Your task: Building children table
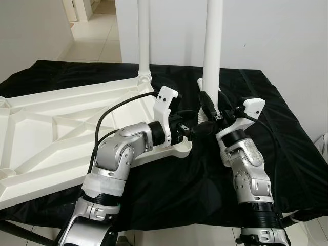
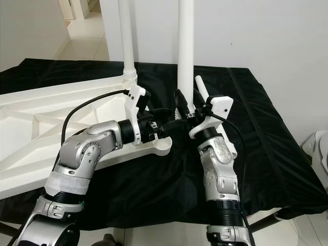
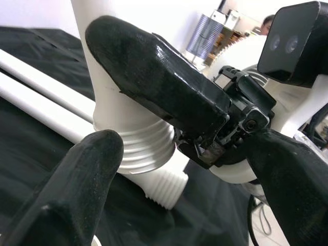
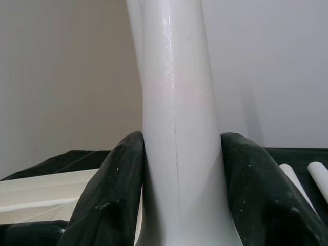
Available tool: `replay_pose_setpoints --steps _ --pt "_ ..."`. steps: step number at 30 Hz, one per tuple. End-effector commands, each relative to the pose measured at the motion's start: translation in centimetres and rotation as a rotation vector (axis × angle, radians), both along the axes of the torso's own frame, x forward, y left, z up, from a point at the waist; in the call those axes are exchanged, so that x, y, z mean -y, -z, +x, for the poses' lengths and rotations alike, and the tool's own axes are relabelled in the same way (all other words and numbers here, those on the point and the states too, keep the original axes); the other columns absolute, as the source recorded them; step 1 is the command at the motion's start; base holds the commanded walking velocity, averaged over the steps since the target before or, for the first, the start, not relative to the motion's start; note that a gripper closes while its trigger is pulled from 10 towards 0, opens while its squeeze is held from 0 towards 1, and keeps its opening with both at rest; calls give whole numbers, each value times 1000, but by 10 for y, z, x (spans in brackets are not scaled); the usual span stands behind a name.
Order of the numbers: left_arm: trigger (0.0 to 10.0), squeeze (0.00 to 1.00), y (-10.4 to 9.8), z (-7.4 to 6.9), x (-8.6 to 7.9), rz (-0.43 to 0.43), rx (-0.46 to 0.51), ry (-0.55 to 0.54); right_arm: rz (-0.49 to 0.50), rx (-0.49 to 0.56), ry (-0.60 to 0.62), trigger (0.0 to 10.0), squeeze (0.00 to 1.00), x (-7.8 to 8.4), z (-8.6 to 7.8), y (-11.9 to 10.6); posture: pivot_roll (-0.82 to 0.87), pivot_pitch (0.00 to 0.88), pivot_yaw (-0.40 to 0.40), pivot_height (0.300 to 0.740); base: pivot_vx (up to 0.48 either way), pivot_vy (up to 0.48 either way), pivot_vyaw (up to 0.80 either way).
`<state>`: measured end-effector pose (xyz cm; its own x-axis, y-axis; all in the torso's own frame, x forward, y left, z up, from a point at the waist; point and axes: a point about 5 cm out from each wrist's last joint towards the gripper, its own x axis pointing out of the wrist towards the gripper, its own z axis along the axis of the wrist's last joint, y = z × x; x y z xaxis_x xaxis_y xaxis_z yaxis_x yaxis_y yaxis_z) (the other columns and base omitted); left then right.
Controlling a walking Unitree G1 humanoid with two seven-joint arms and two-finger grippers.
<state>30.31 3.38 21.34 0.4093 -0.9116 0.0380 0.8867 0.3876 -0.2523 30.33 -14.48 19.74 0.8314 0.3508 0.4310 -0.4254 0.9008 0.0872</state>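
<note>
The white tabletop [image 1: 51, 128] lies upside down on a black cloth. One white leg [image 1: 144, 41] stands upright in its far corner. A second white leg [image 1: 212, 46] is held upright beside the near corner [image 1: 177, 148], with my right gripper [image 1: 210, 105] shut on its lower shaft. In the right wrist view both fingers [image 4: 115, 189] press against that leg [image 4: 177, 128]. My left gripper [image 1: 197, 128] reaches in from the left at the leg's base. It is open, with its fingers [image 3: 154, 77] on either side of the ribbed collar [image 3: 143, 148]. The threaded end [image 3: 166, 187] hangs free over the cloth.
Loose white legs [image 3: 31, 97] lie on the cloth [image 1: 256, 92] behind the held leg. The cloth ends close to my body at the front. A white wall rises behind, and a tiled doorway [image 1: 97, 31] opens at the far left. A white object [image 2: 318, 146] sits at the right edge.
</note>
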Motion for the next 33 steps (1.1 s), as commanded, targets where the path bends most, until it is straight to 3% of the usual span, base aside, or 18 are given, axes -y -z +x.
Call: replay_pose_setpoints --steps 1,4,8,15,21,28,31,33 --pt "10000 0 -20 9 -16 -36 57 -83 -35 -10 -17 10000 0 3 -6 10 52 0 12 740 0 0 0" --pt "10000 0 -21 9 -17 -35 52 -82 -36 -9 -17 10000 0 3 -7 10 52 0 12 740 0 0 0" --pt "10000 0 -27 10 -32 -41 54 -87 -34 -34 73 10000 0 18 -5 18 53 0 11 740 0 0 0" --pt "10000 0 -30 9 -38 -28 67 -58 -39 -37 98 10000 0 22 -3 18 54 0 11 740 0 0 0" --pt "10000 0 -31 8 -41 -18 73 -52 19 -37 143 10000 0 30 0 15 55 0 10 740 0 0 0" --pt "10000 0 -32 12 -42 -23 63 -66 -57 -6 39 10000 0 13 -6 16 61 3 8 740 0 0 0" --pt "10000 0 -37 18 -37 -33 45 -74 -126 20 -60 10000 0 -2 -10 17 67 9 7 740 0 0 0" --pt "10000 0 -37 18 -37 -33 45 -74 -126 20 -60 10000 0 -2 -10 17 67 9 7 740 0 0 0"
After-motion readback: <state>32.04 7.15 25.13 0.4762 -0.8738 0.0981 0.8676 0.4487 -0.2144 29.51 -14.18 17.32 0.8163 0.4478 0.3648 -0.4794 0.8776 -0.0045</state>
